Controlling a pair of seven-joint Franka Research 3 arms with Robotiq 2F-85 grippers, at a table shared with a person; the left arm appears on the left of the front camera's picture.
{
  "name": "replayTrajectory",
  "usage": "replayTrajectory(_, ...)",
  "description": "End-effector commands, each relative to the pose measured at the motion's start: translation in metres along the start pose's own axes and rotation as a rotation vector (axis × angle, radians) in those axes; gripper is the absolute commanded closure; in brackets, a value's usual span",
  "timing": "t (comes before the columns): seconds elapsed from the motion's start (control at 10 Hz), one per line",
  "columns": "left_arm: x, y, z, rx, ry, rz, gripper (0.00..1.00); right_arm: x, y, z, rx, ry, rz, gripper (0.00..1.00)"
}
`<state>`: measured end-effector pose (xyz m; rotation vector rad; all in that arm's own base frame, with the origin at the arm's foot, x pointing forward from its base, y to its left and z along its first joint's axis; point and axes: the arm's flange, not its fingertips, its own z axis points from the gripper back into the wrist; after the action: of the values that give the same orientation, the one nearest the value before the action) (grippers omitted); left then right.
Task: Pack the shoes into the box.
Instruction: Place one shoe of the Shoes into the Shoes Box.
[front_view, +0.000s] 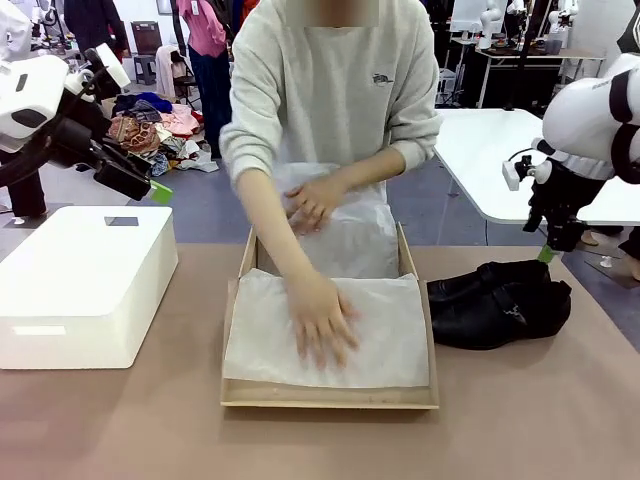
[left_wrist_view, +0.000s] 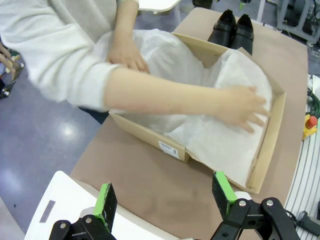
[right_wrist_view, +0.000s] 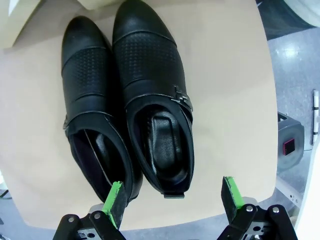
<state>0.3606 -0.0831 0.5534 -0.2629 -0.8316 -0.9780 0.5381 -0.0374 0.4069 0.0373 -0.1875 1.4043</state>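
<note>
Both shoes (right_wrist_view: 125, 100) lie side by side on the table (right_wrist_view: 230, 100), just ahead of my right pincer (right_wrist_view: 173, 192), its jaws wide and empty. Ahead of my left pincer (left_wrist_view: 163, 192), equally wide and empty, I see the box (left_wrist_view: 150, 137) open, a person's hand (left_wrist_view: 245, 107) flat on its tissue (left_wrist_view: 220, 145).

2 white arms (front_view: 30, 95) (front_view: 590, 120) carry black end effectors (left_wrist_view: 164, 195) (right_wrist_view: 173, 195) with green pads (left_wrist_view: 223, 192).
</note>
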Motion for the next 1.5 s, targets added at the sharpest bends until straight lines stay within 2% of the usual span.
replayTrajectory(0.0, -0.002, 0.001, 0.0, -0.011, -0.014, -0.007, 0.0, 0.0, -0.012, -0.007, -0.015, -0.035, 0.013, 0.0)
replayTrajectory(0.7, -0.002, 0.001, 0.0, -0.011, -0.014, -0.007, 0.0, 0.005, -0.033, -0.035, 0.013, -0.03, 0.062, 0.0)
replayTrajectory(1.4, -0.002, 0.001, 0.0, -0.011, -0.014, -0.007, 0.0, 0.003, -0.039, -0.061, 0.019, -0.024, 0.081, 0.0)
